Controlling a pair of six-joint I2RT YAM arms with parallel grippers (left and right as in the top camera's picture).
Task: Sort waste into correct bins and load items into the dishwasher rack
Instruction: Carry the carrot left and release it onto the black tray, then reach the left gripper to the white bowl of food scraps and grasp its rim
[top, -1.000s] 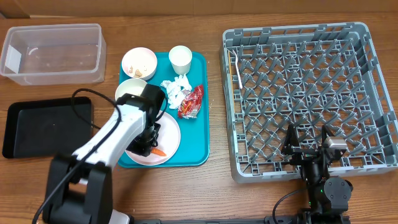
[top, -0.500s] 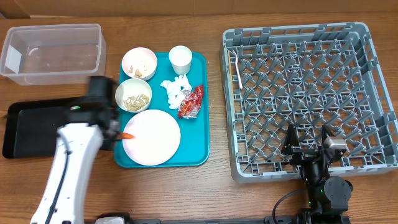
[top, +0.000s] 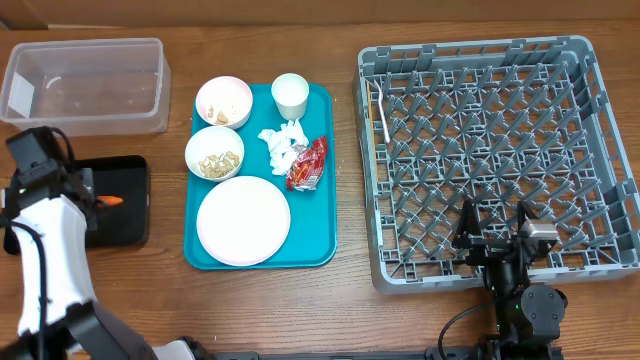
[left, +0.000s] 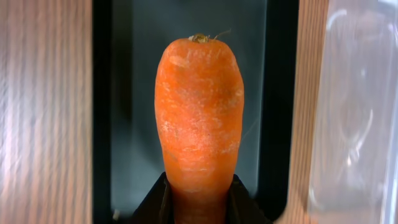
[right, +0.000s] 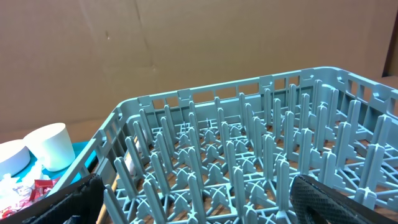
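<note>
Orange carrot stick (left: 199, 118) is clamped in the left end effector (left: 200, 199) above the black tray (left: 134, 74), so lowering it close before letting go should stop it bouncing out; the right end effector (top: 496, 220) rests spread apart at the dishwasher rack (top: 470, 48).

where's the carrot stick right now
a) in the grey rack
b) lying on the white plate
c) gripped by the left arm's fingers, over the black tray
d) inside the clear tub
c: the left wrist view shows the carrot stick pinched at its lower end between the left fingers, with the black tray behind it.
</note>
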